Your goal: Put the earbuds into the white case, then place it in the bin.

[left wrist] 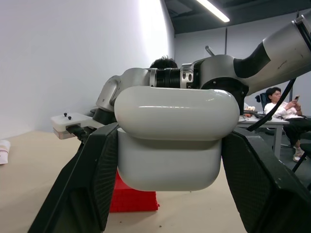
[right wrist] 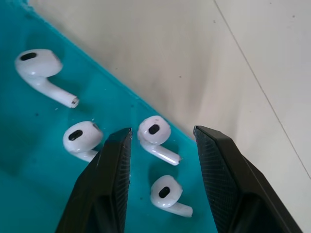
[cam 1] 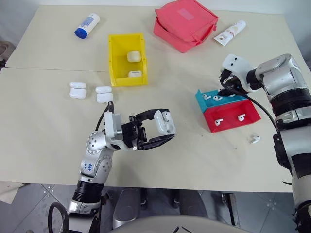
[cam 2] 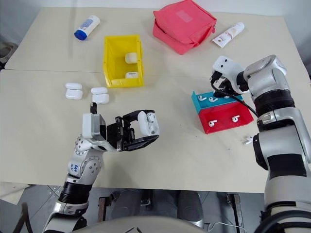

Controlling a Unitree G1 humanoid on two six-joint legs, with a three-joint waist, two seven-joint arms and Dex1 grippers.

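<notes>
Seven white cases are counted: one white case [cam 1: 165, 122] is clamped lid-shut between the fingers of the left gripper [cam 1: 162, 130], held above the table [cam 1: 43, 141] near centre; two more cases [cam 1: 133, 57] lie inside the yellow bin [cam 1: 114, 62] at 11 o'clock from the held one; four spare cases [cam 1: 77, 90] sit in two stacked-looking pairs on the table at 10 o'clock.

Two trays are counted, touching: a teal tray [cam 1: 201, 95] and a red tray [cam 1: 250, 112], at 3 o'clock from the held case. In the right wrist view four earbuds [right wrist: 154, 132] are seen on the teal surface; two earbuds [cam 1: 218, 122] are seen on the red tray, and one loose earbud [cam 1: 253, 139] lies on the table at 5 o'clock of the red tray.

The right gripper [right wrist: 163, 141] is held partly open over the teal tray, nothing gripped; two earbuds are seen between its fingers, not touched.

One pink pouch [cam 1: 184, 23], one blue-capped bottle [cam 1: 87, 25] and one white tube [cam 1: 229, 33] are placed along the far edge. Printing is present on bottle and tube but cannot be read.
</notes>
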